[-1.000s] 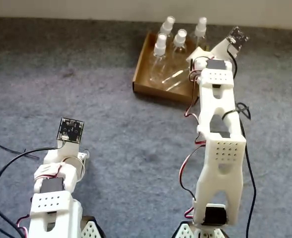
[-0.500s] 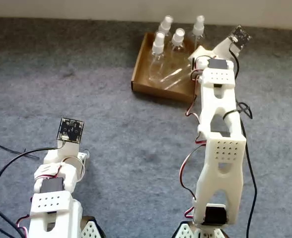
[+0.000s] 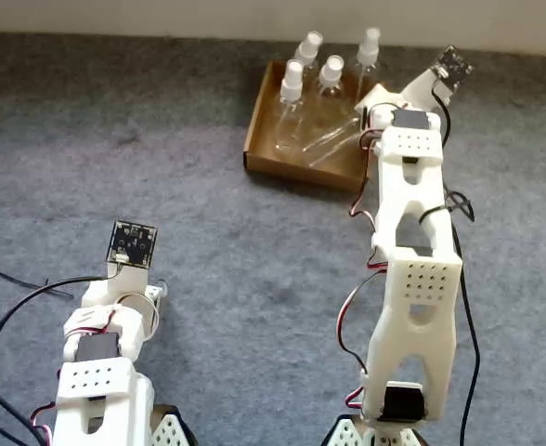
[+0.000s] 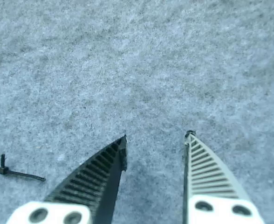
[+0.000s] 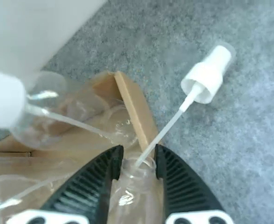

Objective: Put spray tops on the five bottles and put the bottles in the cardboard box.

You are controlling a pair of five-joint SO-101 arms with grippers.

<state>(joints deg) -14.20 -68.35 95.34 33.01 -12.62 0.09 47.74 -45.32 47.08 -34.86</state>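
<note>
- right gripper (image 5: 138, 149) fingers (image 5: 95, 182) pinch clear bottle (image 5: 136, 186) neck by cardboard box (image 5: 133, 109) wall
- spray top (image 5: 206, 79) tilted off, tube in neck
- left gripper (image 4: 155, 137) fingers spread above grey worktop (image 4: 127, 56)

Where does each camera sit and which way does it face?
High view: overhead behind the bases, looking down at carpet and cardboard box; left arm and right arm show.
Left wrist view: left arm, facing carpet past its open fingers.
Right wrist view: right arm, facing the box; its fingers clamp a bottle.
Shared: high and right wrist show the box.
</note>
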